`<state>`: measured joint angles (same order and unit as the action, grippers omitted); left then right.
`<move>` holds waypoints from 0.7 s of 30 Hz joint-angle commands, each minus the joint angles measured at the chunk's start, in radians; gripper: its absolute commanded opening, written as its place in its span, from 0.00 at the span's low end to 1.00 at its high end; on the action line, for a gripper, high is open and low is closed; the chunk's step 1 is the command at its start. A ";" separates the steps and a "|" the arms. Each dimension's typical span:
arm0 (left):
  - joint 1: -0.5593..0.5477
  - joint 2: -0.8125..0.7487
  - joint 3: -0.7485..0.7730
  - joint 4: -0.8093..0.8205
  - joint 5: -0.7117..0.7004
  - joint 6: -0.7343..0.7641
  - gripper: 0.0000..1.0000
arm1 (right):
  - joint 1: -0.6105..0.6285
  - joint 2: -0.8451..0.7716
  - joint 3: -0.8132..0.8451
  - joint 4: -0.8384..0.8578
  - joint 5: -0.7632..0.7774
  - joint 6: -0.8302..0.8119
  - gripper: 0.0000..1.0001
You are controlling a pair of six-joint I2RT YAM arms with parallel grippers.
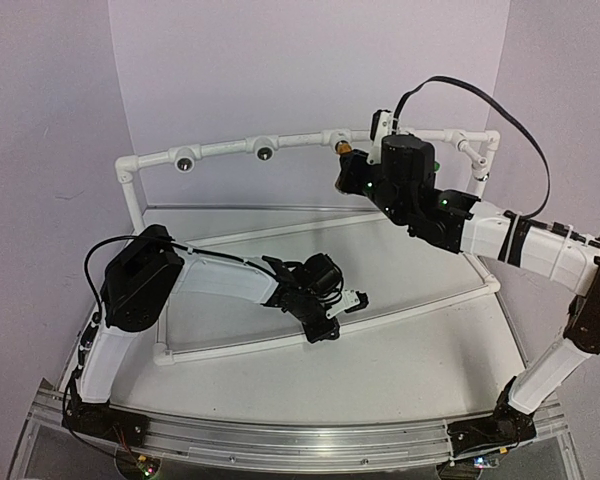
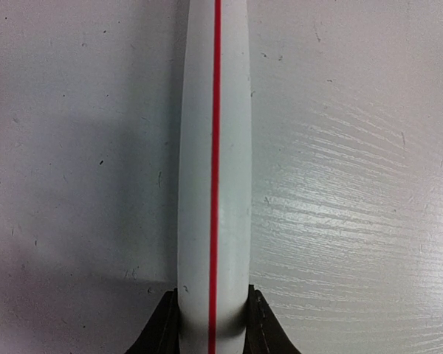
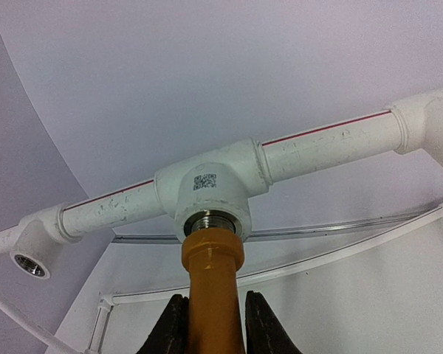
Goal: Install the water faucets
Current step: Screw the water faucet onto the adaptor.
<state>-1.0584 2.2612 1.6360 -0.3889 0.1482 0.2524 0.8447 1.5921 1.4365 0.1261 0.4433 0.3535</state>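
Hands both clamped: right hand (image 3: 213, 313) holds yellow-orange plastic faucet (image 3: 213, 258) against white tee socket (image 3: 207, 188) for threading; left hand (image 2: 213, 306) pinches red-striped white pipe (image 2: 214, 147), likely steadying frame.

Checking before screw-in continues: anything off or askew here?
Nothing damaged or spilled. The faucet in the right hand sits straight in the tee, threads partly showing: not fully in. The left hand clamps a pipe on the table, likely bracing.
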 commanded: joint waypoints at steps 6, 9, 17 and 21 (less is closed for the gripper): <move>-0.063 0.095 -0.025 -0.067 0.058 0.001 0.00 | -0.034 -0.036 0.060 0.169 -0.003 0.135 0.00; -0.065 0.094 -0.024 -0.067 0.068 0.001 0.00 | -0.040 -0.031 0.046 0.206 -0.001 0.187 0.00; -0.069 0.089 -0.021 -0.067 0.083 0.000 0.00 | -0.077 -0.041 -0.025 0.319 0.000 0.411 0.00; -0.073 0.090 -0.021 -0.068 0.087 -0.001 0.00 | -0.086 -0.042 -0.059 0.378 0.013 0.511 0.00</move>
<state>-1.0595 2.2641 1.6363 -0.3772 0.1490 0.2531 0.8190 1.5909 1.3802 0.2561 0.3984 0.7137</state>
